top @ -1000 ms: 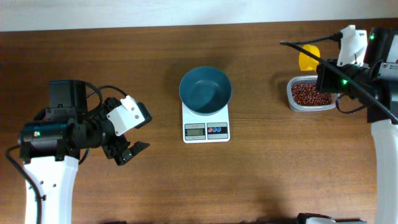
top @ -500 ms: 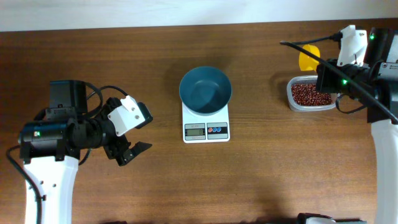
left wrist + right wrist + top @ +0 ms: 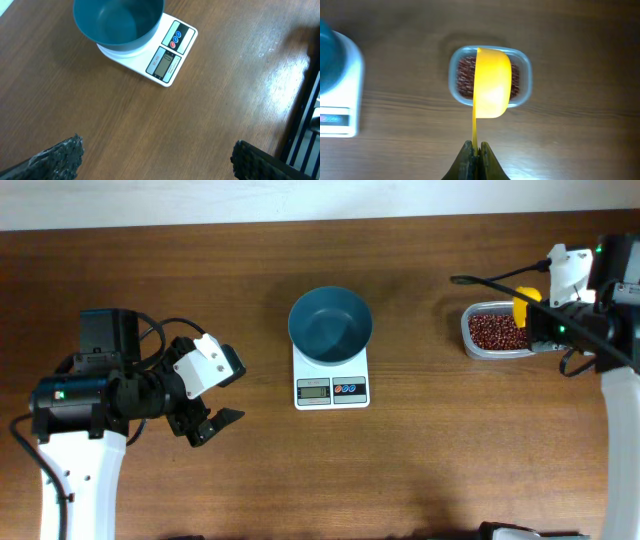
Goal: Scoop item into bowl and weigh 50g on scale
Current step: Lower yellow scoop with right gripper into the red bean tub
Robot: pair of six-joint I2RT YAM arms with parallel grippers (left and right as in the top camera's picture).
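Right gripper [image 3: 475, 145] is clamping yellow scoop [image 3: 492, 82] above beans [image 3: 465, 77] — should be dipping rim-down, lifting level; left gripper [image 3: 157, 159] is gaping idle.

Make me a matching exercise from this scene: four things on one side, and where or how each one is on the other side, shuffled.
Things:
1 bowl
2 beans
3 yellow scoop
4 left gripper

States:
A in the clear tub
B open, holding nothing
C on the scale
D pinched by the right gripper

Pairs: 1-C, 2-A, 3-D, 4-B
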